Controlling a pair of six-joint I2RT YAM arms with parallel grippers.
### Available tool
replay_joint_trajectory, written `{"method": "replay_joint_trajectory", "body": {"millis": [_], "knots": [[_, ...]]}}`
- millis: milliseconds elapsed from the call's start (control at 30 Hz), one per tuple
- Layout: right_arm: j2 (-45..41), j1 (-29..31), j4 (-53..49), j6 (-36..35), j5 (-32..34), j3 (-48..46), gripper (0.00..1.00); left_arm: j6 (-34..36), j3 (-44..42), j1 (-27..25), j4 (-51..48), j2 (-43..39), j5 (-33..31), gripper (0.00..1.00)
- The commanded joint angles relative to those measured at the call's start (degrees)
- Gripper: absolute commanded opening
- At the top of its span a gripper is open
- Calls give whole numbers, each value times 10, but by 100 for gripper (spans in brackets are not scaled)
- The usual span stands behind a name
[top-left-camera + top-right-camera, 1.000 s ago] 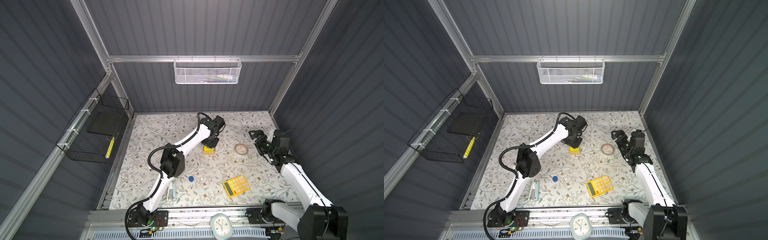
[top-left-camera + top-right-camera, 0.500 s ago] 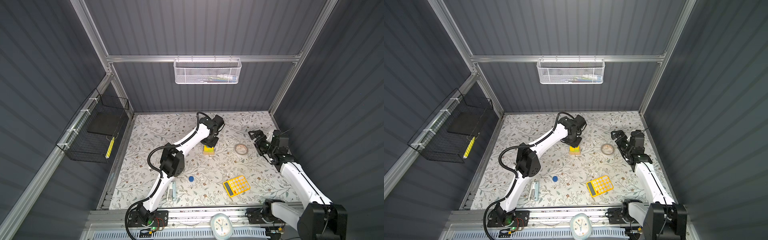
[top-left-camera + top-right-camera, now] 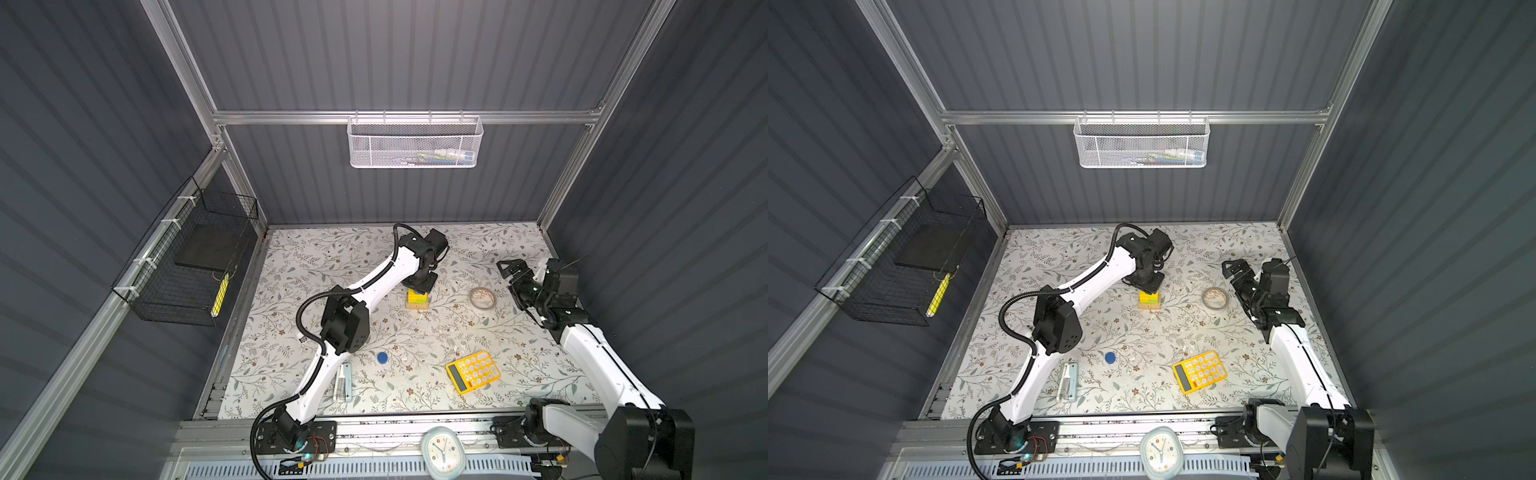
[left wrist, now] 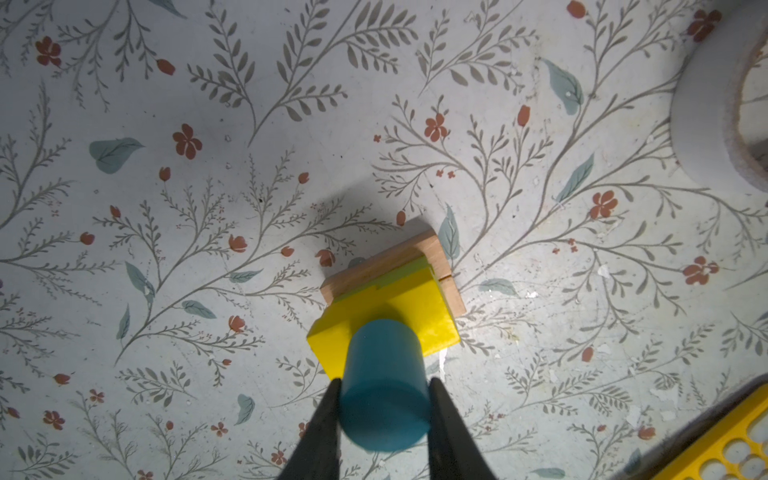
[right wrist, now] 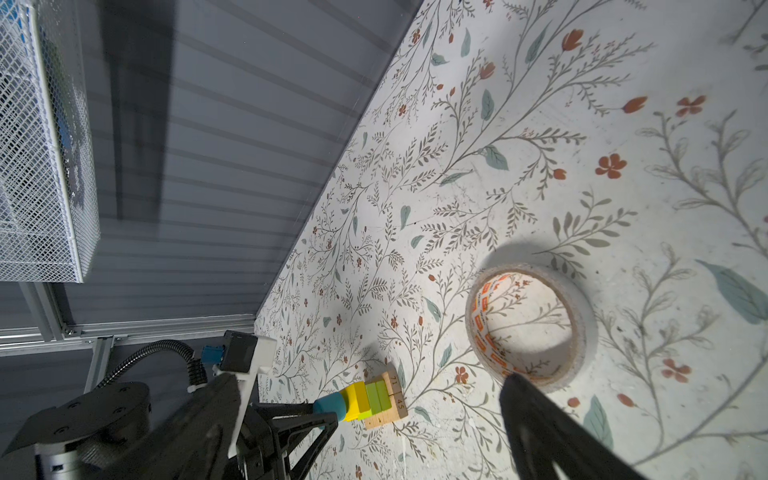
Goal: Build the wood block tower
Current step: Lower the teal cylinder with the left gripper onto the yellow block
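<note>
Left wrist view, left fingers [image 4: 320, 432] gripping blue cylinder [image 4: 384, 386], axis upright above tower [image 4: 432, 309], right fingers [image 5: 536, 415] spread.

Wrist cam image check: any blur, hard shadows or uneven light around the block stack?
Left wrist: bright centre, dimmer corners; the blue cylinder near the lens is soft, the wood block tower sharp, its shadow falling on the mat; the tape roll at the frame edge is blurred. Right wrist: tape roll throws a soft shadow; mesh basket looks soft.
</note>
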Motion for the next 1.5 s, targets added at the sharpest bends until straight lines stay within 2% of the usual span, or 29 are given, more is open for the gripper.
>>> {"method": "replay_joint_trajectory", "body": {"millis": [0,1000,1467], "knots": [[3,-4,8,-6,-6,15,99,5,15,3,-8,10,9,22],[25,-5,13,-2,-6,12,99,4,12,4,-13,16,7,32],[29,-6,15,-2,-6,12,99,2,16,4,-11,19,9,45]]}}
